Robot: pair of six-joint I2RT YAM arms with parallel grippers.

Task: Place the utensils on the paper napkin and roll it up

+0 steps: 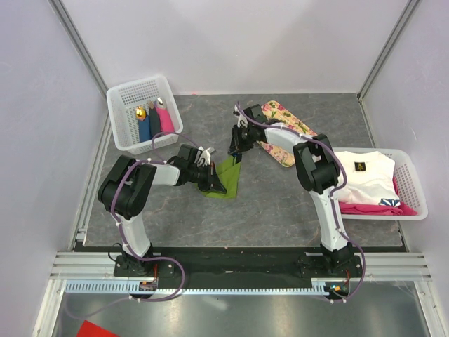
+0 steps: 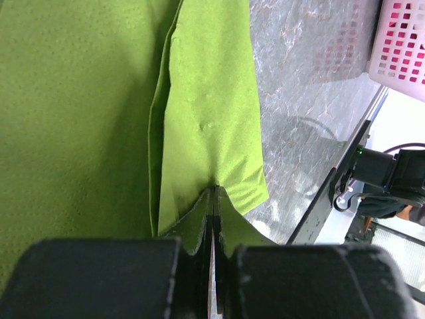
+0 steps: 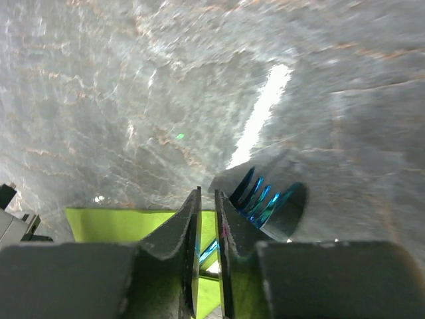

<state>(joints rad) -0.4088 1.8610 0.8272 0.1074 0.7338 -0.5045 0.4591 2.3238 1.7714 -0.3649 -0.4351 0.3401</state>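
The olive-green paper napkin (image 1: 228, 179) lies partly folded on the grey table between the arms. In the left wrist view it fills the left half (image 2: 80, 113), with a folded flap (image 2: 212, 126). My left gripper (image 1: 212, 180) (image 2: 214, 194) is shut on the napkin's edge. My right gripper (image 1: 237, 146) (image 3: 207, 197) is nearly shut, empty, over the bright blue fork (image 3: 260, 199), which lies at the napkin's far corner, its tines pointing away beside the right finger. The napkin also shows below the jaws in the right wrist view (image 3: 113, 224). A silvery utensil shows at the end of the pink bundle in the back left basket.
A white basket (image 1: 123, 98) at the back left holds dark blue and pink bundles with a gold piece. The pink-flowered tray (image 1: 289, 128) lies behind the right gripper. A basket (image 1: 414, 184) with white and pink cloths stands at the right.
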